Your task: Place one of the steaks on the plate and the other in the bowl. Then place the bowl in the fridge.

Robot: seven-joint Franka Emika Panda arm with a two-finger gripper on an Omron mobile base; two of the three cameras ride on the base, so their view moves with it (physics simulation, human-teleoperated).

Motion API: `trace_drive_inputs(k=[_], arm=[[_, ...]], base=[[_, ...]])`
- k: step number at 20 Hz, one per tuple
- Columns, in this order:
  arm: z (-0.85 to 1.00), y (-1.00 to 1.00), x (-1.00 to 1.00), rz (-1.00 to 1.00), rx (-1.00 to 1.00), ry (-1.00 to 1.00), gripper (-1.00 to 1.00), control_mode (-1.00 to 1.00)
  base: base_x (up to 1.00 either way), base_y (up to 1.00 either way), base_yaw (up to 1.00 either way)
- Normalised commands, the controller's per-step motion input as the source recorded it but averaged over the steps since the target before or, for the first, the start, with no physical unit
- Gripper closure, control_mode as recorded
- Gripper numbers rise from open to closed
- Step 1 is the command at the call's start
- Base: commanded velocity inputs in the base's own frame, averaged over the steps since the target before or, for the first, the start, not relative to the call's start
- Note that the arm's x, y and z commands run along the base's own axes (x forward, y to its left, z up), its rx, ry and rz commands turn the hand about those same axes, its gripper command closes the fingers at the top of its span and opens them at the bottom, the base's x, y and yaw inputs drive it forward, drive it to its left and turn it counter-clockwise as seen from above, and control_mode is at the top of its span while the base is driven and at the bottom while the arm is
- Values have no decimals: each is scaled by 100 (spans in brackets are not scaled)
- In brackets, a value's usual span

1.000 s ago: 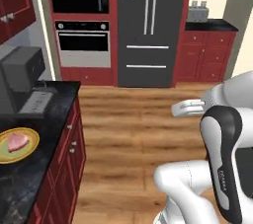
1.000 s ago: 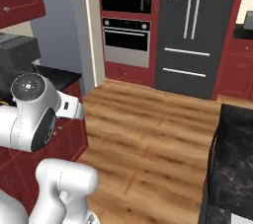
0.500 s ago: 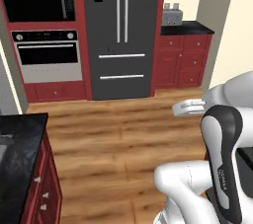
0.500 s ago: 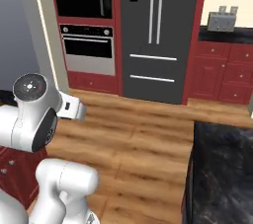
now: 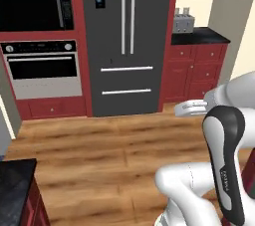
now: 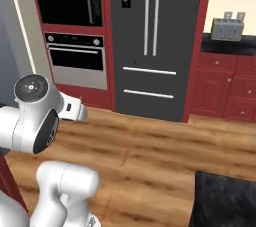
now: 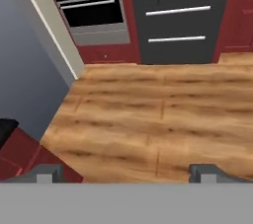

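A dark grey fridge (image 5: 127,41) with silver handles is showing between red cabinets (image 5: 196,68), above striped brown flooring (image 5: 99,160).

The fridge (image 5: 127,41) is the task's thing in sight: tall, dark grey, with two upper doors shut and two long silver bar handles upright side by side at the middle seam. A lit icon panel sits high on its left door. Below are two drawers, each with a horizontal silver bar. It stands on the wood floor between red cabinets.
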Motion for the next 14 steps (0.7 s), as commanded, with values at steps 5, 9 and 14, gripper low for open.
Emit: trace_drive_inputs(k=[5,9,14], arm=[[0,0,0,0,0,0,-100,100],[0,0,0,0,0,0,-100,100],[0,0,0,0,0,0,-100,100]], base=[[100,-1,0],[100,0,0],[100,0,0]])
